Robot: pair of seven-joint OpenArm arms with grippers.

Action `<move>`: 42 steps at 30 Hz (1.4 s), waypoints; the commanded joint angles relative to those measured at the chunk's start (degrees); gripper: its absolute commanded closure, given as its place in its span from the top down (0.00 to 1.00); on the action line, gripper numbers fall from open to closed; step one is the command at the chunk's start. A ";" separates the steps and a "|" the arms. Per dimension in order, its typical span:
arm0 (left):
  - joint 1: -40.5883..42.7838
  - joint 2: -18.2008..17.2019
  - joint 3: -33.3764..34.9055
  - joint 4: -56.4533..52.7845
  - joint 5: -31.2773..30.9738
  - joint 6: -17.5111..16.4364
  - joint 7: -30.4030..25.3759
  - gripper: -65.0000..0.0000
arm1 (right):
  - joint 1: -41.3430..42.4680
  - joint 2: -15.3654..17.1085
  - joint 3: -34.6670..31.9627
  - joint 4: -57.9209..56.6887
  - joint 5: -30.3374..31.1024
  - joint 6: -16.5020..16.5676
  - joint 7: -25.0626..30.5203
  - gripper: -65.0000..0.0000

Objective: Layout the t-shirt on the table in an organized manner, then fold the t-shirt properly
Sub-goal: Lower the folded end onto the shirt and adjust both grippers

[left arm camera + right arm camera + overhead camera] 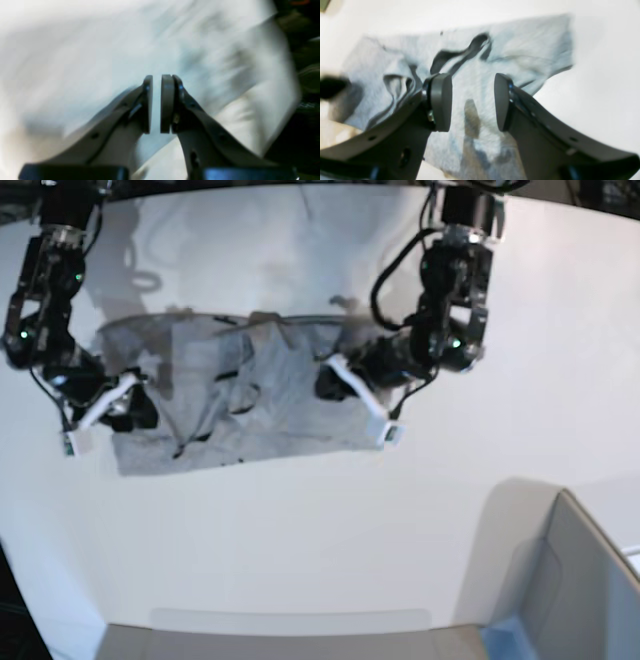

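Note:
The light grey t-shirt (270,400) lies rumpled on the white table (350,530), creased, with its dark collar opening (470,50) showing. In the base view my left gripper (330,385) is at the shirt's right edge. In the blurred left wrist view its jaws (156,80) are almost together, with a narrow slit over the pale cloth (187,50). I cannot tell whether cloth is pinched. My right gripper (135,405) is at the shirt's left edge. Its jaws (472,82) stand about half open, well above the fabric (520,50) with nothing between them.
A grey box-like bin (570,580) stands at the front right, with a blue piece (505,640) at its foot. The table's edge and dark clutter (305,75) show at the right of the left wrist view. White tabletop (595,100) surrounds the shirt.

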 commanded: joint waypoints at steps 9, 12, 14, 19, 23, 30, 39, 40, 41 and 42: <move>0.37 -1.88 -5.17 -6.28 -1.40 -0.66 -1.06 0.07 | 3.76 2.76 9.08 -7.04 21.93 11.09 -2.30 0.43; 0.63 -1.79 -4.91 -6.45 -1.40 -0.66 -1.23 0.07 | 6.67 3.72 15.06 -18.47 28.96 12.06 -7.93 0.43; 0.63 -1.53 -4.91 -6.45 -1.40 -0.66 -1.23 0.07 | 8.69 5.83 16.73 -24.98 29.66 12.14 -11.00 0.43; 0.55 -1.53 -4.82 -6.45 -1.49 -0.66 -1.41 0.07 | 8.78 7.68 15.76 -27.26 27.47 12.14 -11.53 0.43; 0.46 -1.44 -4.82 -6.45 -1.49 -0.66 -1.50 0.07 | 9.48 7.94 12.86 -27.79 22.72 12.14 -11.09 0.43; 0.63 -1.44 -4.82 -6.45 -1.67 -0.66 -1.50 0.07 | 11.94 3.72 11.10 -30.69 12.52 12.14 -8.98 0.43; 0.63 -1.00 -4.82 -6.45 -1.67 -0.66 -1.50 0.07 | 11.68 2.32 6.71 -32.98 11.90 11.70 -5.82 0.43; 0.63 -0.74 -4.82 -6.45 -1.67 -0.66 -1.50 0.07 | 11.68 2.32 6.71 -34.03 11.82 11.70 -5.73 0.43; 0.63 -0.74 -4.82 -6.45 -1.67 -0.66 -1.50 0.07 | 11.68 2.32 6.71 -34.82 11.82 11.70 -5.46 0.43; 0.72 -0.65 -4.82 -6.45 -1.67 -0.66 -1.50 0.07 | 11.59 2.32 6.71 -35.35 11.82 11.70 -5.03 0.43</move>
